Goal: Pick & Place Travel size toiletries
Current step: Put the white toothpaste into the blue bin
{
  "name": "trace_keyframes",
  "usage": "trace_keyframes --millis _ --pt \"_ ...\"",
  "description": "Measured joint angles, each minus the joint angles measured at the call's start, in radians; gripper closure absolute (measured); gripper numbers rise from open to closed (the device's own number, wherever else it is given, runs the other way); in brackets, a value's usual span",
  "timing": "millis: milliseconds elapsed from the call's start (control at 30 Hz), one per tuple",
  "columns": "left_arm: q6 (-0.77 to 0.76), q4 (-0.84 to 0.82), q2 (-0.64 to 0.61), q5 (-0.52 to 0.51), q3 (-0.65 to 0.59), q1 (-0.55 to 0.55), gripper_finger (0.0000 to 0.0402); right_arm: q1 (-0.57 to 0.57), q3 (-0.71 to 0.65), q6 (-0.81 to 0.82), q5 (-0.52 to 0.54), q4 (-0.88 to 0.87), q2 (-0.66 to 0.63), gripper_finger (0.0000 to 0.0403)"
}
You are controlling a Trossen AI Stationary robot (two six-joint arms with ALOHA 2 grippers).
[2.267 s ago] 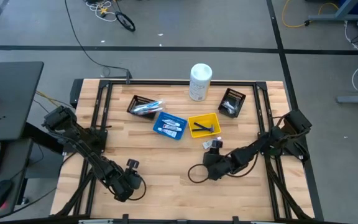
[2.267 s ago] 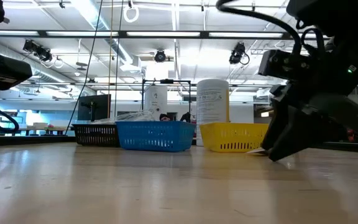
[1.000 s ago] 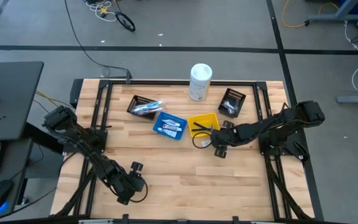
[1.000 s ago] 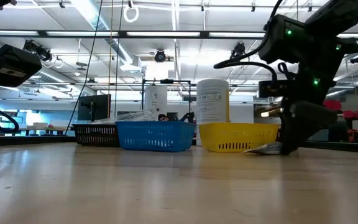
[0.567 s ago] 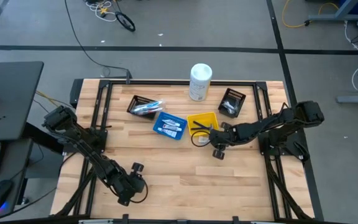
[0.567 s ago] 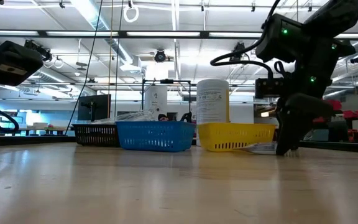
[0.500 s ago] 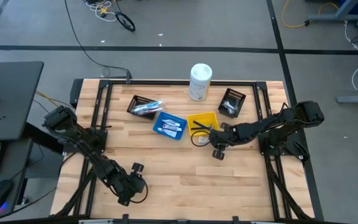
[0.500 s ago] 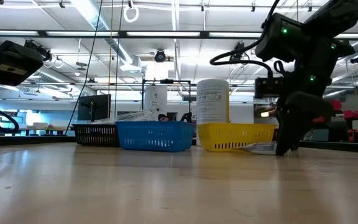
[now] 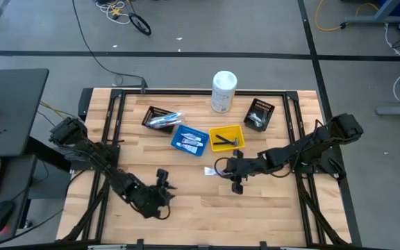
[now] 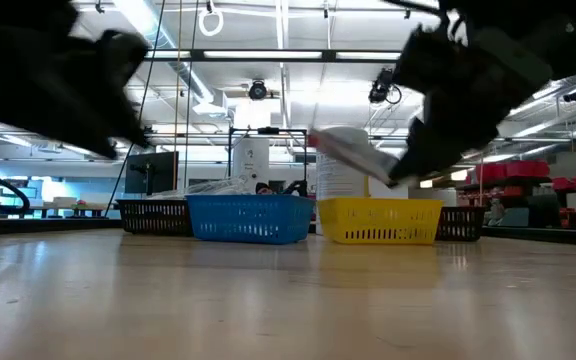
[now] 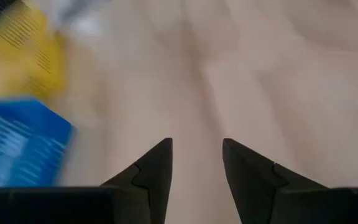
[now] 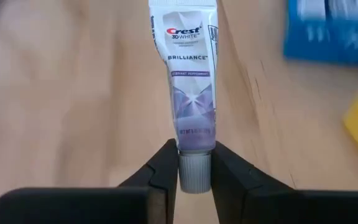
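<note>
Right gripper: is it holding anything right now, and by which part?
Yes. The right gripper pinches a toothpaste tube by its grey cap end, and the tube is lifted clear of the table. The left gripper is open and holds nothing.

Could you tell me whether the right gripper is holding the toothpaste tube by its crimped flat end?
No, the right gripper clamps the toothpaste tube at its grey cap end.

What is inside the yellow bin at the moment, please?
The yellow bin holds dark-handled razors lying across its floor, seen from above. From table height its slatted wall hides them, and how many there are cannot be told.
</note>
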Motion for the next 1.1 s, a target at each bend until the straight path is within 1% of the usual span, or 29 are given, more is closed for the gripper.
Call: trace_keyframes --millis 100,200,300,367,400,600,733,867,933,1100 --pt "0.208 0.123 0.0 -0.055 0.0 0.064 0.0244 0.008 0.0 0.003 -0.016 0.125 0.0 0.0326" --pt "0.42 0.247 0.0 -0.062 0.0 0.128 0.0238 0.012 0.0 0.013 -0.083 0.212 -0.001 0.0326" --pt "0.533 0.353 0.0 -0.057 0.0 0.185 0.0235 0.014 0.0 -0.027 -0.129 0.213 -0.002 0.0326" --pt "0.549 0.402 0.0 -0.048 0.0 0.217 0.0235 0.013 0.0 -0.033 -0.13 0.201 -0.002 0.0326" --pt "0.55 0.414 0.0 -0.028 0.0 0.231 0.0235 0.013 0.0 -0.031 -0.13 0.194 -0.002 0.0326" --pt "0.594 0.458 0.0 0.211 -0.001 0.303 0.0242 0.013 0.0 -0.033 -0.138 0.184 -0.002 0.0326" --pt "0.637 0.514 0.0 0.272 -0.001 0.326 0.0248 0.013 0.0 -0.033 -0.151 0.185 -0.002 0.0326" --pt "0.713 0.541 0.0 0.379 -0.001 0.344 0.0254 0.004 0.0 -0.033 -0.158 0.211 -0.002 0.0326" --pt "0.723 0.549 0.0 0.401 -0.001 0.351 0.0259 -0.001 0.0 -0.033 -0.16 0.226 -0.002 0.0326" --pt "0.717 0.551 0.0 0.377 -0.001 0.365 0.0287 -0.012 0.0 -0.033 -0.159 0.242 -0.002 0.0326"
